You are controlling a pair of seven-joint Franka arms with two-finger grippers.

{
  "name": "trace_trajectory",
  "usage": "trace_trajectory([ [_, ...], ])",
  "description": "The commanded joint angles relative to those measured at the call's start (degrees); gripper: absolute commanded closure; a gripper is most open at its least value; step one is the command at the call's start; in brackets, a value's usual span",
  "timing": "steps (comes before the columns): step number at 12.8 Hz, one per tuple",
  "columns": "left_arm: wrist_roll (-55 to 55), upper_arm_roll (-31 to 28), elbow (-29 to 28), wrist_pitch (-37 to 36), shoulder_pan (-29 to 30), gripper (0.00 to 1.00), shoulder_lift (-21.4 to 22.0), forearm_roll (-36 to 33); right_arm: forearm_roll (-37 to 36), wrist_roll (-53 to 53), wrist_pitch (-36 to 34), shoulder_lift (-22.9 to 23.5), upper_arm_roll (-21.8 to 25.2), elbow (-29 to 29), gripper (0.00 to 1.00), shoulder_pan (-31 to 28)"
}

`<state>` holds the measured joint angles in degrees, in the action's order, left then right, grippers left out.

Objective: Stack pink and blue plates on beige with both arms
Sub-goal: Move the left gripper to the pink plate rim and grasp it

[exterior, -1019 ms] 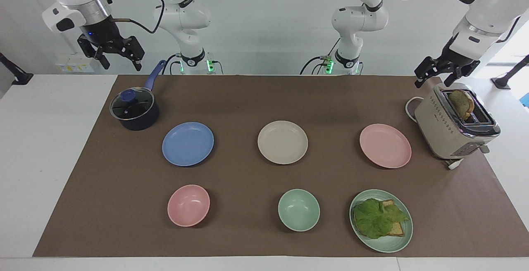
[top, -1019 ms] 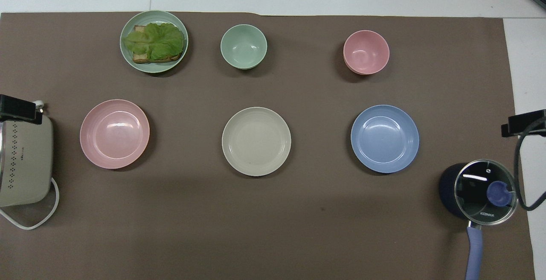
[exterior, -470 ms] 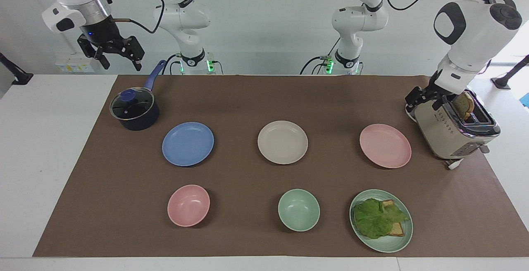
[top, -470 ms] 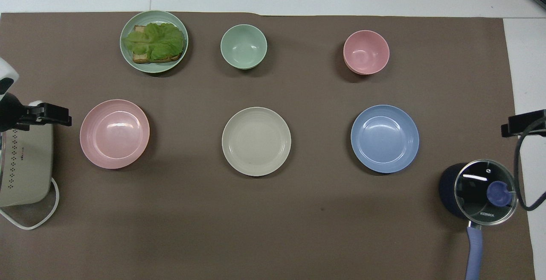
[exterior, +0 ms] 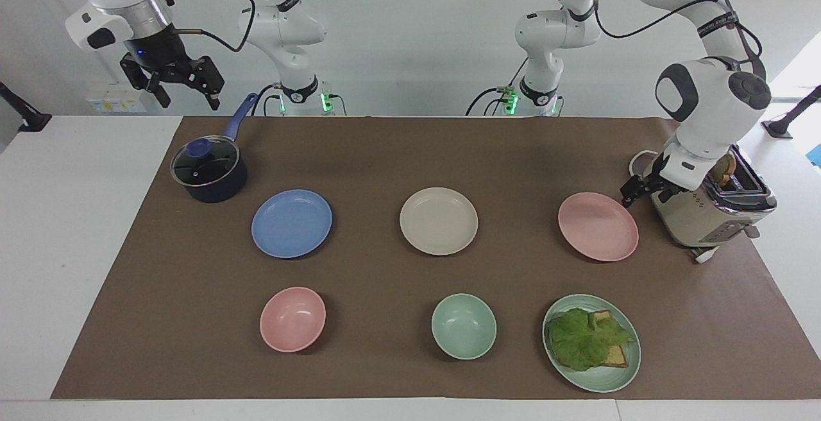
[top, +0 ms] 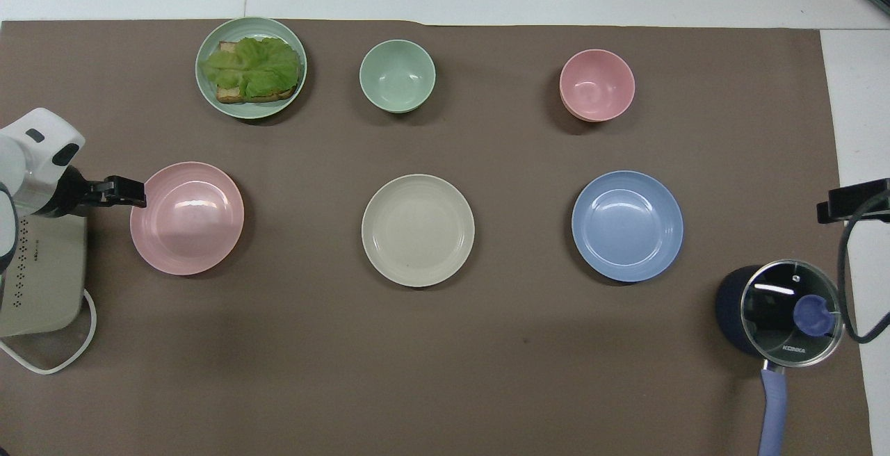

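You have the pink plate point(exterior: 598, 226) lying flat just beside the left hand point(exterior: 635, 190), which hangs released and empty at the plate's rim on the toaster point(exterior: 705, 206) side — whether it touches the rim, you cannot tell. The beige plate point(exterior: 439, 221) sits well apart from that hand, bare brown surface point(exterior: 385, 151) all round it. The blue plate point(exterior: 292, 223) lies under nothing. The right hand point(exterior: 183, 87) waits released — up in the air near the lidded pot point(exterior: 208, 171).
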<state>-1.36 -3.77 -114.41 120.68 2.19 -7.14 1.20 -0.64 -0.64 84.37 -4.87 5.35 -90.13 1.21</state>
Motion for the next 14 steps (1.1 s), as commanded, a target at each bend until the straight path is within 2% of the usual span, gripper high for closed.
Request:
trace_trajectory([
  [1, -0.7, 0.5, -1.4, 3.6, 2.0, 0.00, -1.6, -0.4, 0.9, 0.0, 0.7, -1.2, 0.0, -1.3, 0.00, -0.1],
  [4, -0.7, 0.4, -3.9, 7.7, 2.2, 0.00, -3.1, -0.4, 0.9, 0.0, 0.7, -1.2, 0.0, -1.3, 0.00, -0.1],
  [14, -0.8, 0.3, -6.3, 7.8, 2.1, 0.00, -3.2, -0.4, 0.9, 0.0, 0.7, -1.2, 0.0, -1.3, 0.00, -0.1],
])
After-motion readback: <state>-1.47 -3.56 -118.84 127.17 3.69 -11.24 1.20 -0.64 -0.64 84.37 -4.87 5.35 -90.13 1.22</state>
